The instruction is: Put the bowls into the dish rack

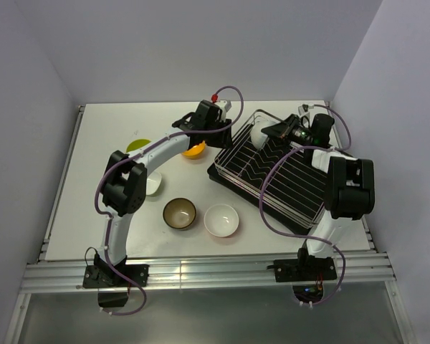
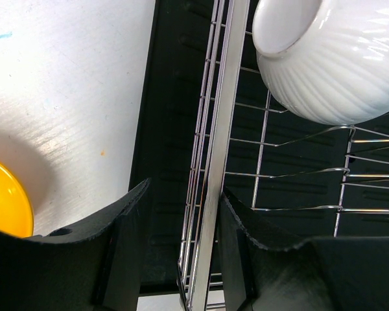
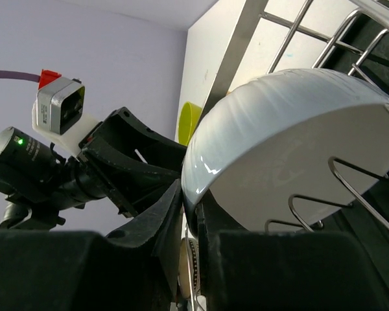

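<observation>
The white ribbed ceramic bowl (image 3: 279, 149) leans on edge, alone, in the far corner of the silver wire dish rack (image 1: 294, 188). The right gripper (image 3: 191, 202) pinches its rim. The left gripper (image 2: 185, 194), half-spread and empty, straddles the rack's side rail near the orange bowl (image 1: 194, 150).

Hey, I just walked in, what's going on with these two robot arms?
The right gripper has a white bowl tilted in the dish rack, jaws pinching its rim. The left gripper straddles the rack's rim wire, jaws not closed on it. Waiting on the table: an orange bowl, a lime green bowl, a brown bowl and two more white bowls.
</observation>
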You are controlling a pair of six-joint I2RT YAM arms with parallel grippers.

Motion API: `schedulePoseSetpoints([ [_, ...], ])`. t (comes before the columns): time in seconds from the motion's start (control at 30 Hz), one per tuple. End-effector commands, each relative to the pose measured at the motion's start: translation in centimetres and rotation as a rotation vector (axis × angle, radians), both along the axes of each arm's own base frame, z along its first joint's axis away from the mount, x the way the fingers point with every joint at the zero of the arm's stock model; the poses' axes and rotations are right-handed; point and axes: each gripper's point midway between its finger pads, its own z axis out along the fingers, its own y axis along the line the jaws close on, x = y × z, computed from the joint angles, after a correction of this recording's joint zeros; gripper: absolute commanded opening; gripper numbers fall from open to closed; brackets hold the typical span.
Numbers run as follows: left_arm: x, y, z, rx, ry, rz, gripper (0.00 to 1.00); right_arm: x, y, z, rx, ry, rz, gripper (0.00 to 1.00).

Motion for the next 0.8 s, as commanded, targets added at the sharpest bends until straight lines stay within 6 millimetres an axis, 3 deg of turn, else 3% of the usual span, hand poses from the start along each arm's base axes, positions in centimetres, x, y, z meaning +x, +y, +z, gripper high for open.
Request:
schedulePoseSetpoints([
  [0.0,0.5,0.5,-1.3,0.036,0.019,0.035,0.48,-1.0,-1.5,-1.2,-0.042,0.051,-0.035,0.18],
  [0.57,0.6,0.4,-1.4,0.041,0.019,0.041,0.47,-2.2,-5.8,-5.2,-0.186,0.199,-0.149,0.16],
  [0.7,0.6,0.4,-1.7,0.047,0.025,0.047,0.29,-2.1,-5.6,-5.1,-0.162,0.192,-0.140,0.14],
  [0.73,0.7,0.4,-1.7,0.050,0.023,0.052,0.17,-2.0,-5.5,-4.9,-0.162,0.184,-0.139,0.13],
  [0.77,0.7,0.4,-1.9,0.055,0.027,0.053,0.13,-1.9,-5.3,-4.6,-0.157,0.173,-0.130,0.10],
])
